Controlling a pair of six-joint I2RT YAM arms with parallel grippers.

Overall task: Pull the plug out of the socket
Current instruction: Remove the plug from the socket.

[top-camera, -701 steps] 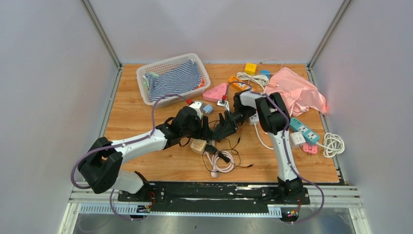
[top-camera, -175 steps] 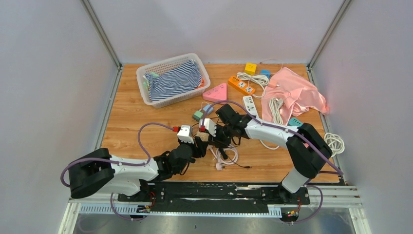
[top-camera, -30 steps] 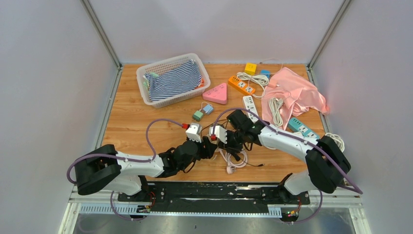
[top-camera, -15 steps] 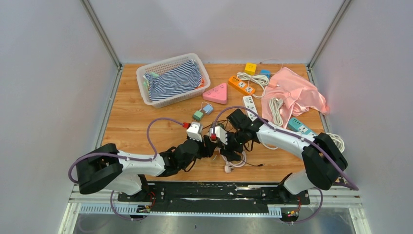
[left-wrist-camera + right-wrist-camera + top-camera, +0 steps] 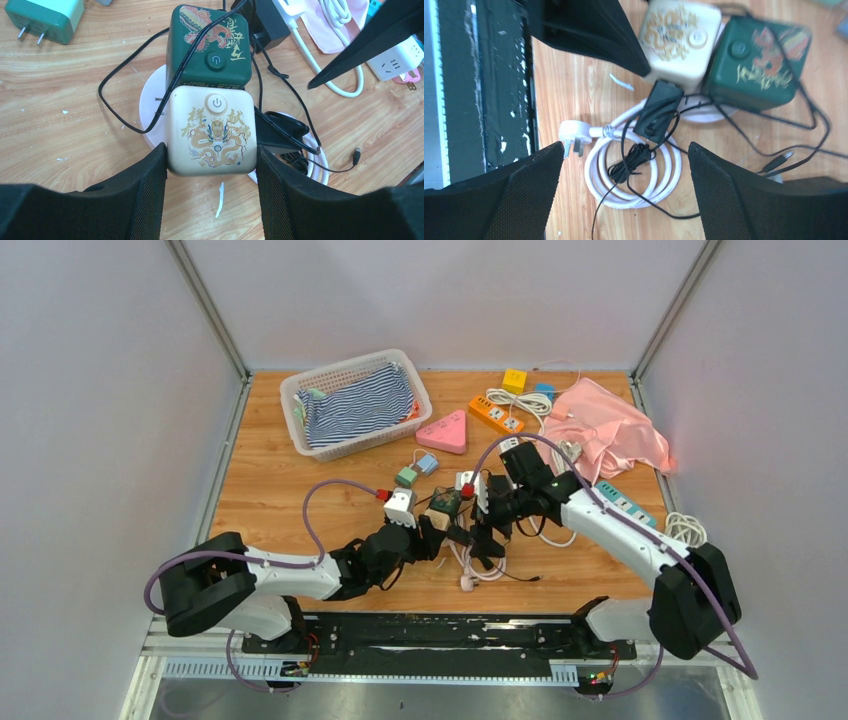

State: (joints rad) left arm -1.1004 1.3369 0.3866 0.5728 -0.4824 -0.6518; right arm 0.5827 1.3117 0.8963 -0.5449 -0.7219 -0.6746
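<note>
The left wrist view shows the left gripper (image 5: 210, 156) clamped on the sides of the cream cube socket (image 5: 212, 127). A green cube (image 5: 209, 45) touches the socket's far face and the black plug (image 5: 280, 134) sits tight against its right side, though I cannot tell whether the pins are seated. The right wrist view shows the right gripper (image 5: 624, 150), its fingers spread wide and holding nothing above the table (image 5: 574, 75), with the plug lying between them over a white cable coil (image 5: 593, 170), right at the socket's edge.
</note>
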